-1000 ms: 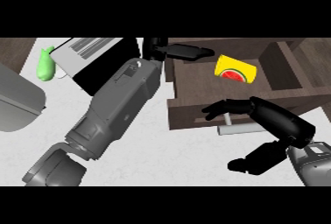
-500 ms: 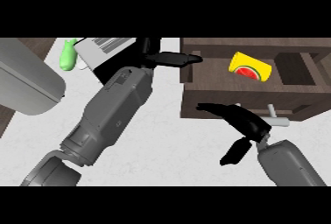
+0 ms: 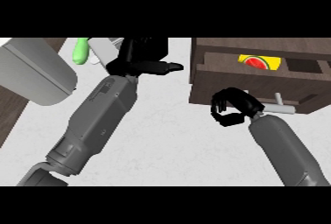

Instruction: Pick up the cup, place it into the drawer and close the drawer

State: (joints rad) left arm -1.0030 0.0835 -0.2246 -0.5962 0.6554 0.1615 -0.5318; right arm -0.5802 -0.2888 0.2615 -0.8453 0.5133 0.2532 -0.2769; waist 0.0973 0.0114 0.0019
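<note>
The cup — yellow, with a watermelon slice printed on it — lies inside the open drawer, toward the middle of its well, at the upper right of the head view. The drawer is a dark brown wooden box with a pale bar handle on its front panel. The right hand is against that front panel, just left of the handle, with its fingers curled in on themselves and holding nothing; its grey forearm runs down to the lower right edge. The left hand sits at the top centre, well apart from the drawer, its fingers drawn together and its thumb pointing right toward the drawer's left wall without touching it; whether it grips anything under the palm cannot be told. Its forearm slants down to the lower left across the white speckled counter. Behind the left hand, a white rack-like thing is partly hidden, and a green vegetable lies just left of it. A large grey rounded appliance fills the upper left corner, with a strip of brown surface below it along the left edge.
</note>
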